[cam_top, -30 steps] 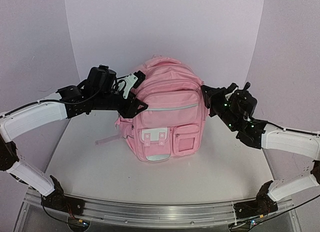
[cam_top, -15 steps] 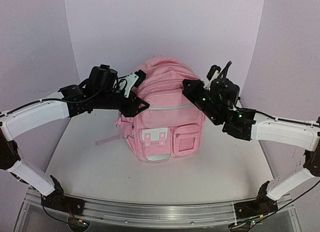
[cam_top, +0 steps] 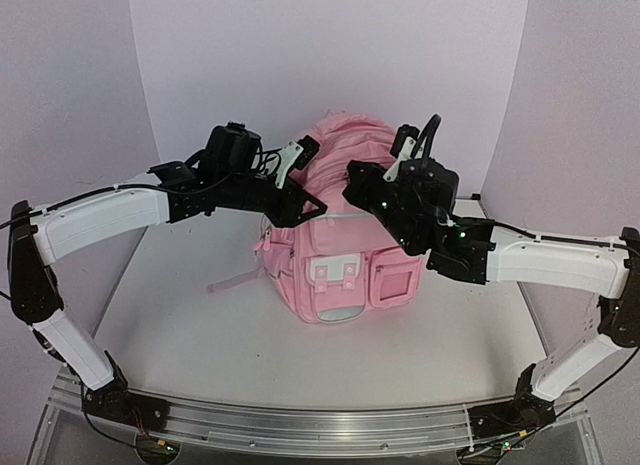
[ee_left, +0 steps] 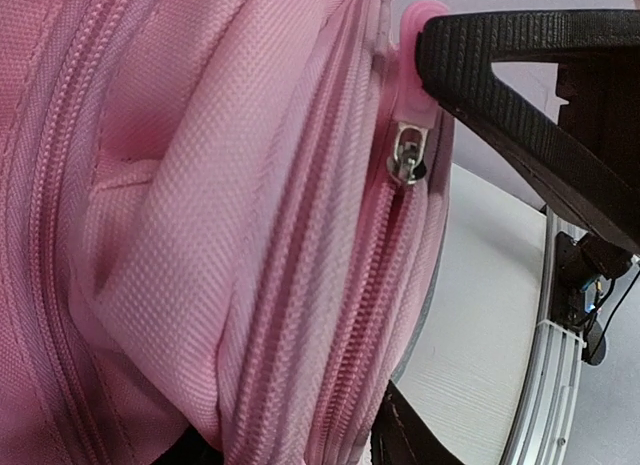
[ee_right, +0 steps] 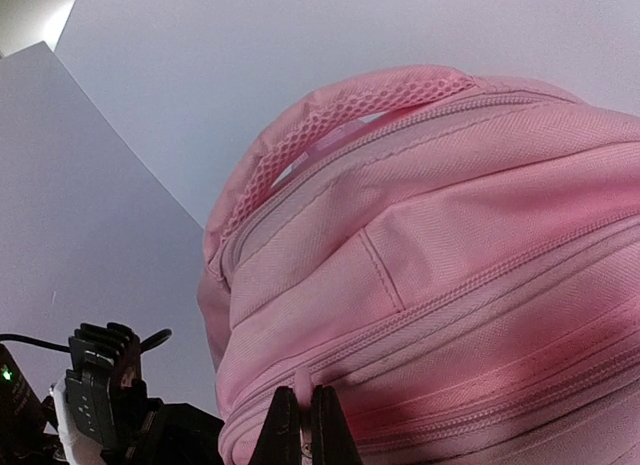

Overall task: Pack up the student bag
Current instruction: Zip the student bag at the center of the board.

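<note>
While the student bag point(cam_top: 345, 255) fills my view, left gripper point(cam_top: 303, 183) gapes around its zip point(ee_left: 408, 155), right gripper point(ee_right: 303, 403) pressed together.

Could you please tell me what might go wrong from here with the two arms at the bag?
The left end effector stands open around a fold of the student bag, the pink pull tab at the edge of its upper finger; closing could pinch fabric and miss the tab.
The right end effector is shut on just the end of a thin pink tab, which may slip out.
The bag stands upright; a sideways tug might topple it.
</note>
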{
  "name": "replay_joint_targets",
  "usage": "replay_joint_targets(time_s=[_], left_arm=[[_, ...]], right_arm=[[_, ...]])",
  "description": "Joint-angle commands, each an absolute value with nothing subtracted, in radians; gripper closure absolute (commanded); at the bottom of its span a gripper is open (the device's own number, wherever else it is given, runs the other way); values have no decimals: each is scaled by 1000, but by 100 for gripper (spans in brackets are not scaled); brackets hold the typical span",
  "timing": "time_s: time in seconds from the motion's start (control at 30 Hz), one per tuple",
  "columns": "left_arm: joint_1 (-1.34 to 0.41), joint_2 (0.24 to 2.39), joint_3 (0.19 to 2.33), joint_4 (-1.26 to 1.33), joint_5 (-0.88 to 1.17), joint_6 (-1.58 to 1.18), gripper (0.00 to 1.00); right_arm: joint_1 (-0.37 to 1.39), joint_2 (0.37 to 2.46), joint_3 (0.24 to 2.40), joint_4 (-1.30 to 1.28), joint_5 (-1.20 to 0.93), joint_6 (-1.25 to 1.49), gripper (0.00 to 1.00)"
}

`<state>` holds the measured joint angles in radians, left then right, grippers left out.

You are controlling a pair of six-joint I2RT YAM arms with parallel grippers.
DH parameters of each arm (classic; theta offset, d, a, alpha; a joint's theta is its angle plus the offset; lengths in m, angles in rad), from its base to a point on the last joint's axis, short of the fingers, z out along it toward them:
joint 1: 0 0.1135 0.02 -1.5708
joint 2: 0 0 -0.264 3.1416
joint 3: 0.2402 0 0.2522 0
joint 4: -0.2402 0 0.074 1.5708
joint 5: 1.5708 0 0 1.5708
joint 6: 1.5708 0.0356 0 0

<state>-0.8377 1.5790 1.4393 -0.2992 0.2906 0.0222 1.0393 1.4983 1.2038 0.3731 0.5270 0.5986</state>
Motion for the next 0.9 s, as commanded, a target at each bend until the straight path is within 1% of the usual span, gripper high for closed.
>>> replay_joint_targets(time_s=[0.0,0.07,0.13,0.27,0.37,0.43,0.53,0.63,0.77,0.87], left_arm=[[-856,1668,1548,-216,422,9,58],[-856,1673,1554,-204,421,9,55],[-857,1648,1533,-193,401,-15,48],[-850,1547,1455,-210,348,-30,39],[-827,1471,1401,-269,358,-60,26],[-811,1424,1365,-311,359,-80,21],[-784,1352,1295,-347,304,-111,19],[-747,1308,1240,-364,250,-140,19],[-714,1317,1213,-369,211,-153,21],[-702,1359,1202,-340,226,-150,23]], right_arm=[[1050,1405,1208,439,573,512,100],[1050,1386,1211,420,568,475,100],[1049,1375,1216,403,553,433,100],[1050,1371,1237,360,517,346,100],[1050,1375,1250,341,497,295,100],[1049,1380,1264,326,474,261,100],[1050,1397,1296,291,434,217,100],[1050,1420,1326,254,408,178,100],[1049,1446,1355,214,394,144,100],[1050,1463,1368,194,404,129,100]])
